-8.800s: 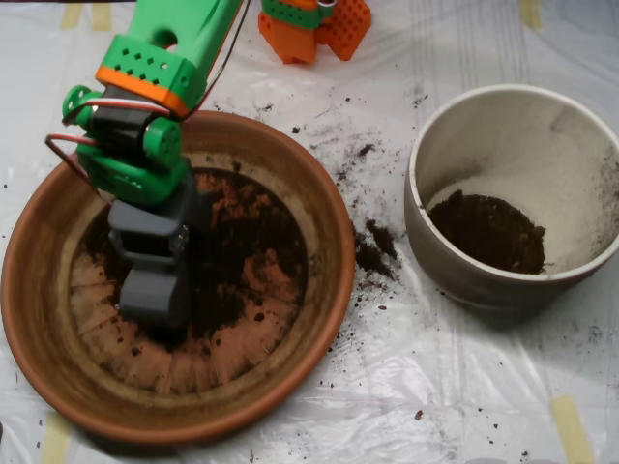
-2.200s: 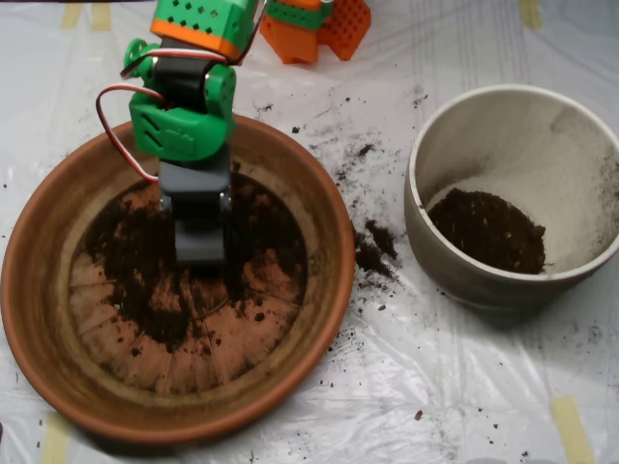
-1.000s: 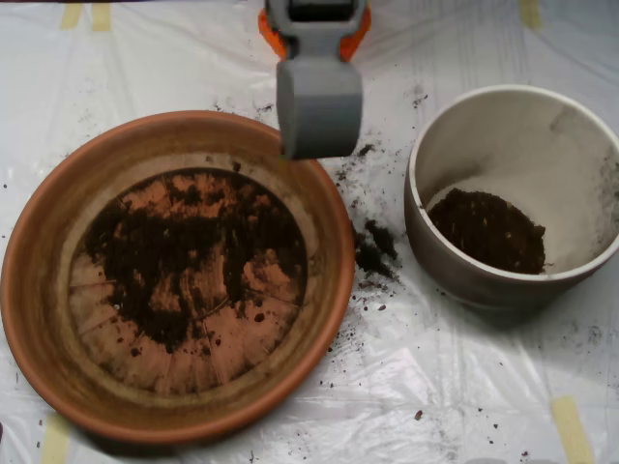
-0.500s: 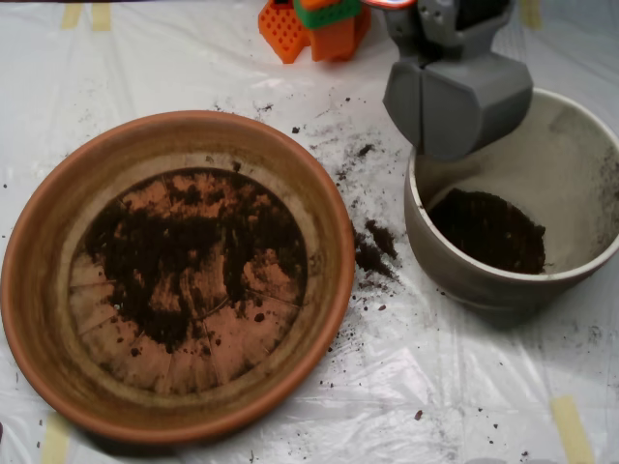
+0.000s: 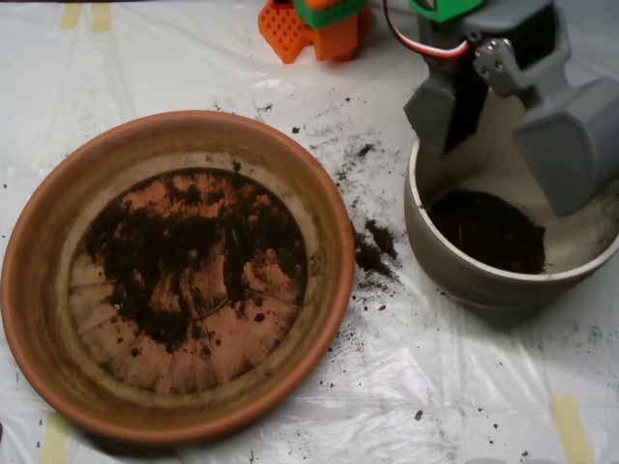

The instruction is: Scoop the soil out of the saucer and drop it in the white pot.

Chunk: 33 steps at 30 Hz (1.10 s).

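The terracotta saucer (image 5: 39, 290) fills the left half, with a thin dark patch of soil (image 5: 184, 256) spread over its base. At the right stands the white pot (image 5: 464, 275), and a dark mound of soil (image 5: 488, 230) lies at its bottom. The grey scoop (image 5: 503, 130) hangs over the pot's back part with its two shells spread wide apart, one at the left rim, one over the right side. It is open.
Spilled soil crumbs (image 5: 372, 246) lie on the clear plastic sheet between saucer and pot. The arm's orange and green base (image 5: 314, 24) sits at the top centre. Yellow tape strips (image 5: 571, 430) mark the sheet's corners.
The scoop rose out of the saucer, swung right across the sheet to the pot, and its shells have now spread open above it.
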Available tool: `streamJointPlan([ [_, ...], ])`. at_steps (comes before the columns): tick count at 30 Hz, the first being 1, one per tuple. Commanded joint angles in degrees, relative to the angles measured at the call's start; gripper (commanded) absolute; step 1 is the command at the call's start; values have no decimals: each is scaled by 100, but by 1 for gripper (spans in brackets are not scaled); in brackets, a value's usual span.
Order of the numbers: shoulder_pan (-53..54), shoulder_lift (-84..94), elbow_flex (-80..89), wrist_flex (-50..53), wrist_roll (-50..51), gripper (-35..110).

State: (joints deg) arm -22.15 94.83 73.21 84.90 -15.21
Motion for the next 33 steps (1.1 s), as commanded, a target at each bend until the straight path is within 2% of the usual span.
streamJointPlan([
  [1,123,765,-141,-123,185,36],
  [5,712,1397,202,-413,729,35],
  [14,2742,2303,1239,-624,1617,40],
  [24,4201,2443,4289,-2285,1169,44],
  [33,5142,624,4342,-3217,826,46],
])
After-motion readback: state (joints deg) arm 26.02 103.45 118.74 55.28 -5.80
